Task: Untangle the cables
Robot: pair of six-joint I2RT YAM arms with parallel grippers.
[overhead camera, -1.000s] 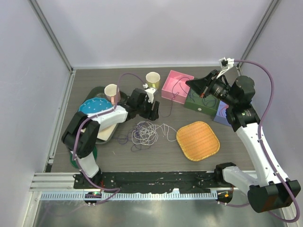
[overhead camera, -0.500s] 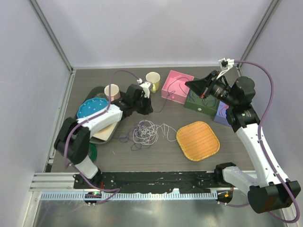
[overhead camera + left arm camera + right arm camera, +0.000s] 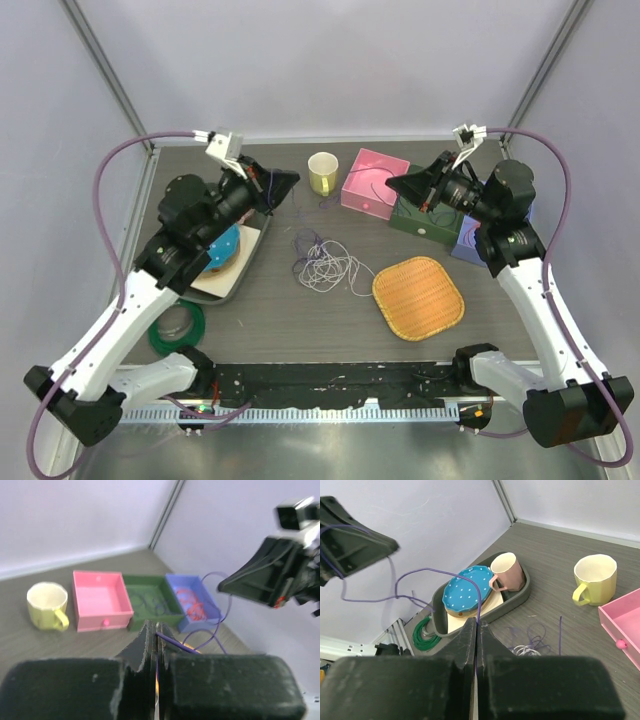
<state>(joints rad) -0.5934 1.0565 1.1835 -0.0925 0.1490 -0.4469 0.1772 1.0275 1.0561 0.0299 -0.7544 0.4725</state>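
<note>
A tangle of white and purple cables (image 3: 322, 264) lies on the table between the arms. One purple cable (image 3: 215, 611) runs through the air from my left gripper (image 3: 154, 628) to my right gripper (image 3: 476, 625), and both are shut on it. In the right wrist view this strand (image 3: 422, 571) arcs up toward the left gripper's black fingers (image 3: 355, 547). Both grippers are raised, the left (image 3: 290, 180) above the tray's far end and the right (image 3: 392, 184) over the pink box. An orange-red cable (image 3: 191, 603) lies coiled in the blue box and a dark one (image 3: 150, 601) in the green box.
A yellow mug (image 3: 322, 172), a pink box (image 3: 375, 182), a green box (image 3: 420, 220) and a blue box (image 3: 468, 242) line the back. A woven orange mat (image 3: 418, 297) lies right of the tangle. A grey tray (image 3: 517, 596) holds a blue dotted plate (image 3: 467, 587) and a pink cup (image 3: 507, 571). A green coil (image 3: 178, 328) sits at the near left.
My left gripper rose high above the table, then shut on the purple cable held by my right gripper. The tangle shifted slightly away. The right arm stayed still.
</note>
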